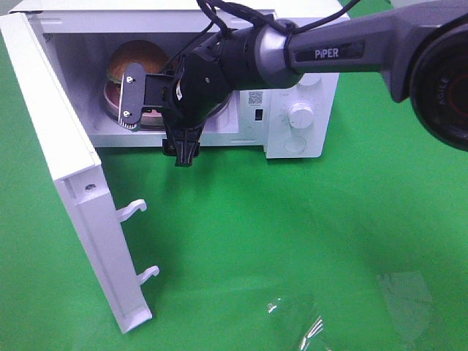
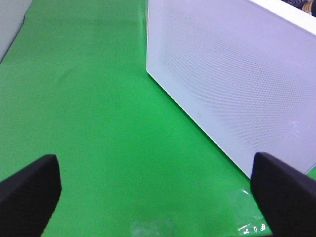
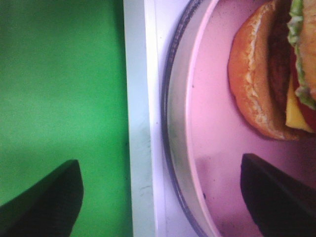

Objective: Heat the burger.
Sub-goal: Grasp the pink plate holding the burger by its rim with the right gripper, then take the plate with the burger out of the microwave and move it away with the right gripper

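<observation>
The burger (image 1: 137, 58) sits on a pink plate (image 1: 110, 93) inside the open microwave (image 1: 292, 131). In the right wrist view the burger (image 3: 266, 74) shows its bun, patty, lettuce and cheese on the plate (image 3: 217, 148). My right gripper (image 1: 157, 121) reaches across to the oven's mouth and stands open. In its own view the right gripper (image 3: 160, 202) straddles the plate's near rim, with one finger (image 3: 276, 197) over the plate and the other outside over the green mat. My left gripper (image 2: 158, 197) is open and empty above the mat; the high view does not show it.
The microwave door (image 1: 66, 168) is swung wide to the left, latch hooks (image 1: 131, 210) pointing out. Its white outer face (image 2: 237, 84) fills the upper right of the left wrist view. A glass turntable (image 3: 175, 123) lies under the plate. A dial (image 1: 300, 113) sits on the control panel. Clear film (image 1: 292, 322) lies near the front.
</observation>
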